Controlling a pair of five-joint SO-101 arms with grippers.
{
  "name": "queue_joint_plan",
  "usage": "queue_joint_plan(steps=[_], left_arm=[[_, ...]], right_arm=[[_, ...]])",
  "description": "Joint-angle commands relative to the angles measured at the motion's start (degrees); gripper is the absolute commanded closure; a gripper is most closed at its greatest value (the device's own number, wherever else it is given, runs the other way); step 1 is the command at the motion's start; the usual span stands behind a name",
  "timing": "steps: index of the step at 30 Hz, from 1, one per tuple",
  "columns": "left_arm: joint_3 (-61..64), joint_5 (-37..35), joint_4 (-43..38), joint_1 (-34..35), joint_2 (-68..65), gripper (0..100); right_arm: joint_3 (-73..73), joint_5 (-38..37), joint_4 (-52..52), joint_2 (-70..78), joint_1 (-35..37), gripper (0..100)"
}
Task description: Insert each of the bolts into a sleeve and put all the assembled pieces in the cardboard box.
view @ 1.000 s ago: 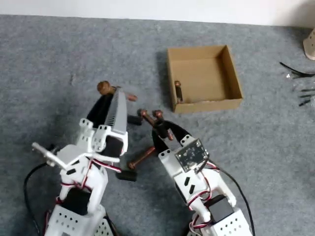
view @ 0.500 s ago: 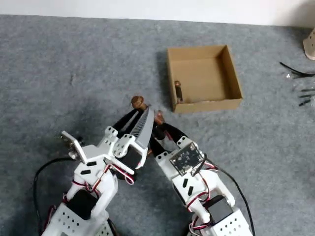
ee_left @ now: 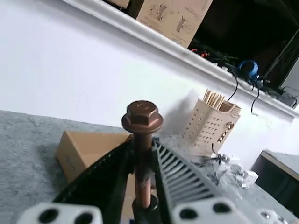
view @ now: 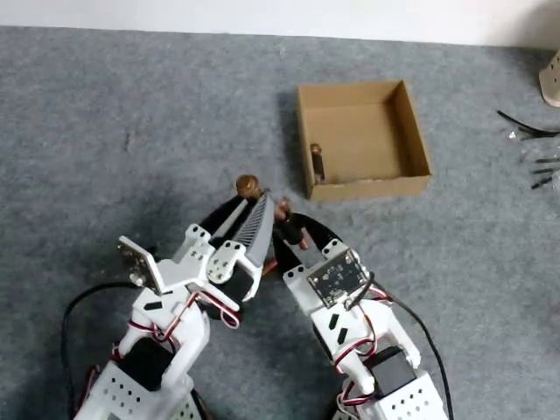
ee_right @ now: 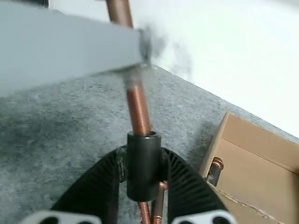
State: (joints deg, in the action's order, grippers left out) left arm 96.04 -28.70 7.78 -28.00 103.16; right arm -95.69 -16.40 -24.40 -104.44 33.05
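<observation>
A: What is the largest thing here?

B: The grey mat that covers the table. On it the cardboard box stands open-topped, a little beyond the two arms, near enough for a drop-off.

A: And the arms themselves?

B: They meet in front of the box, tips close together. The left gripper pinches a bolt by its shank, just under the flanged hex head, which leaves the lower shank free. The right gripper is pressed onto a black sleeve, held upright with its mouth facing up. That makes a fixed target for the other arm.

A: So where is the bolt now?

B: The bolt hangs head-up, directly above the sleeve. In the right wrist view its copper shank comes down to the sleeve's mouth and the tip seems just inside, though the rim hides how far it goes. By that reading the insertion is begun, not finished.

A: Anything smaller?

B: One assembled piece already lies in the box, against the wall nearest the grippers. A thin copper rod also shows below the sleeve, between the right jaws. It is probably another bolt lying on the mat.

A: The risk?

B: A tilted shank could catch on the sleeve's rim.
</observation>
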Motion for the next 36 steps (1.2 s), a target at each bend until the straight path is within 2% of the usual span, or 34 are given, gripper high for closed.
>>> queue_joint_plan(steps=[1, 9, 15, 30, 36], left_arm=[[1.1, 0.5, 2.9, -4.4, 0.8, 99], [0.7, 0.5, 5.8, -5.4, 0.8, 99], [-5.4, 0.2, 18.9, -6.7, 0.3, 99], [-6.0, 0.5, 16.6, -0.5, 0.1, 99], [-5.8, 0.5, 16.6, -0.7, 0.1, 99]], right_arm=[[-1.5, -0.5, 1.7, -0.9, -0.6, 99.4], [-1.5, -0.5, 1.7, -0.9, -0.7, 99.4], [-1.5, -0.6, 1.7, -0.9, -0.5, 99.4], [-3.3, -0.6, 1.6, -0.9, 2.1, 99.4], [-3.3, -0.6, 1.6, -0.9, 2.1, 99.4]])
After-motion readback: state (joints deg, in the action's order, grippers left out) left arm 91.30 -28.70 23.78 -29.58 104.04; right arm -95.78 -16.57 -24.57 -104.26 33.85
